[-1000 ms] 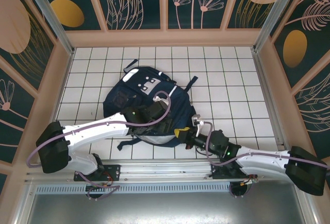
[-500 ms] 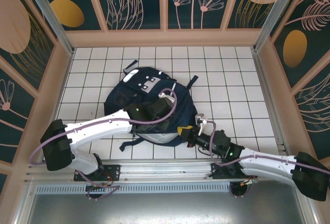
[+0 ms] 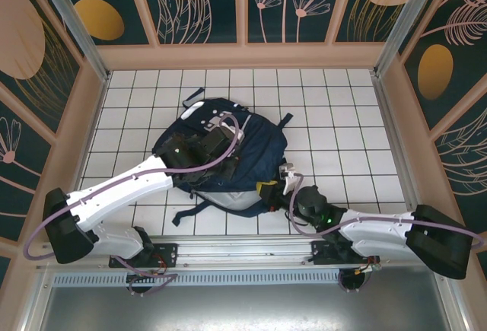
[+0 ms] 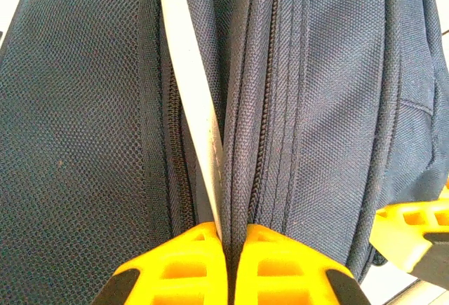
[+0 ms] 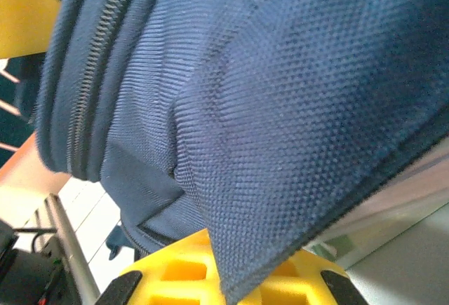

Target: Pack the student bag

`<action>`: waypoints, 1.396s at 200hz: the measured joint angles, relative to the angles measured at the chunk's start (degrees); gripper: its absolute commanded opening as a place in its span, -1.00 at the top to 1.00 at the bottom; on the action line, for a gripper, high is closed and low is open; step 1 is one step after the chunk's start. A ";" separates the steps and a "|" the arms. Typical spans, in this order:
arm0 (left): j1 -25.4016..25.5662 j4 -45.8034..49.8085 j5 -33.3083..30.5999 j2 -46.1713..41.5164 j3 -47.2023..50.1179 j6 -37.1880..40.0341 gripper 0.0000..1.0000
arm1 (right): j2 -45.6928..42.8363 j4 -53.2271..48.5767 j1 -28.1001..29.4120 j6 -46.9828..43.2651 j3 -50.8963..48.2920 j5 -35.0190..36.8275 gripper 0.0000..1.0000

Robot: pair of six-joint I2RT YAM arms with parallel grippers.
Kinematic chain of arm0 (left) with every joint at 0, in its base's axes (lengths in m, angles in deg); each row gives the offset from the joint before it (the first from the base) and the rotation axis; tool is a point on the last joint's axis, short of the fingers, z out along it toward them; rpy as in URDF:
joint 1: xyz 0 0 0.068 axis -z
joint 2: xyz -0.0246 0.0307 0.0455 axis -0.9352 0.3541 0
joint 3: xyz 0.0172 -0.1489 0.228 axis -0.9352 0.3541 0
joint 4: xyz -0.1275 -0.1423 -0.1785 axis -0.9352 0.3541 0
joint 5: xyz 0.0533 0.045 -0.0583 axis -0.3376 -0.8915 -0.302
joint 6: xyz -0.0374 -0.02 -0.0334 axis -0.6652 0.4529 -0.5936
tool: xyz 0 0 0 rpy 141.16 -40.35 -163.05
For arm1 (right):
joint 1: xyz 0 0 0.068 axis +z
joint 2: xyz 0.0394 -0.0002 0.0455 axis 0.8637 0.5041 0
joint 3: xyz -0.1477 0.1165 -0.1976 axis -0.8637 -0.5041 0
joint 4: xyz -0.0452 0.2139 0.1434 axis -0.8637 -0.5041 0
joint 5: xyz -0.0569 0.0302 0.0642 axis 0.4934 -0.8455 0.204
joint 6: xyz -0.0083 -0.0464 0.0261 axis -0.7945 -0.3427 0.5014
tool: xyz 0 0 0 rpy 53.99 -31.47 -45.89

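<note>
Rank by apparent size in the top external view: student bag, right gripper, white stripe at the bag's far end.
1. student bag, by far the largest.
2 and 3. right gripper and white stripe: both small, too alike to rank.

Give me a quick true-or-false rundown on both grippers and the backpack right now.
1. The left gripper is pinched shut on the student bag beside a zipper. True.
2. The right gripper hangs open, clear of the bag. False: it is shut on the bag's near right edge.
3. The bag lies on the white tiled table. True.
4. The bag leans against the back wall. False: it lies mid-table, apart from the walls.
5. A white stripe runs up from the left gripper's fingers. True.
</note>
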 measured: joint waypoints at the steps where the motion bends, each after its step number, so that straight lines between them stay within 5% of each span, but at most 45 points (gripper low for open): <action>1: -0.02 0.04 0.00 -0.04 -0.04 0.04 1.00 | 0.09 -0.02 0.00 -0.04 0.13 0.07 1.00; 24: -0.61 0.02 0.68 -0.17 -0.22 0.15 1.00 | 0.42 -0.57 -0.20 -0.94 1.25 0.37 0.99; 56: -1.66 -1.20 2.54 -0.17 -0.22 -0.63 1.00 | -0.81 -2.03 -0.50 -1.18 2.08 -0.46 0.43; 91: -3.74 -2.99 4.79 -0.20 -0.26 -2.27 1.00 | -3.58 -5.29 -3.06 -3.89 2.75 0.59 0.13; 159: -9.99 -3.91 9.88 -0.22 -2.91 -3.34 1.00 | 6.93 -17.70 -7.63 -11.04 16.72 9.62 0.06; 222: -10.91 -5.62 9.92 0.33 -3.67 -4.61 1.00 | -14.25 -17.64 -7.21 -9.55 12.00 4.37 -0.06; 279: -11.37 -8.74 12.28 3.58 -3.67 -5.88 1.00 | -13.62 -16.04 -5.49 1.55 9.11 -1.64 -0.22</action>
